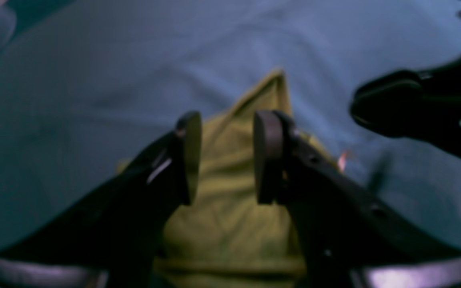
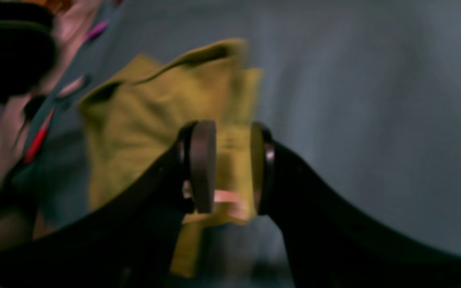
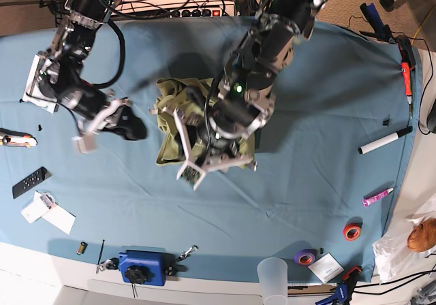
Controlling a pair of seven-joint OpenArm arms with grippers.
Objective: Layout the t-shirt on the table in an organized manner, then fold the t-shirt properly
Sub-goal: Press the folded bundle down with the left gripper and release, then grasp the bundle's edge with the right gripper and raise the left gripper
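Note:
The olive-green t-shirt [image 3: 174, 107] lies bunched into a small wrinkled heap in the middle of the blue table [image 3: 320, 114]. My left gripper [image 3: 196, 124] hovers right over the heap. In the left wrist view its jaws [image 1: 227, 156] stand apart, with a pointed corner of the t-shirt [image 1: 230, 224] showing between and beyond them. My right gripper [image 3: 136, 129] hangs just left of the shirt, off the cloth. In the right wrist view it [image 2: 232, 166] is open, and the t-shirt [image 2: 142, 120] lies past its fingers. Both wrist views are blurred.
A black-and-white marker [image 3: 381, 141], a pink marker [image 3: 378, 196], a red tape roll [image 3: 351, 231] and a purple tape roll [image 3: 304, 256] lie at the right. A plastic cup [image 3: 272, 278] and a blue device [image 3: 143, 267] stand at the near edge. A remote [image 3: 30, 181] and paper cards [image 3: 48, 213] are at left.

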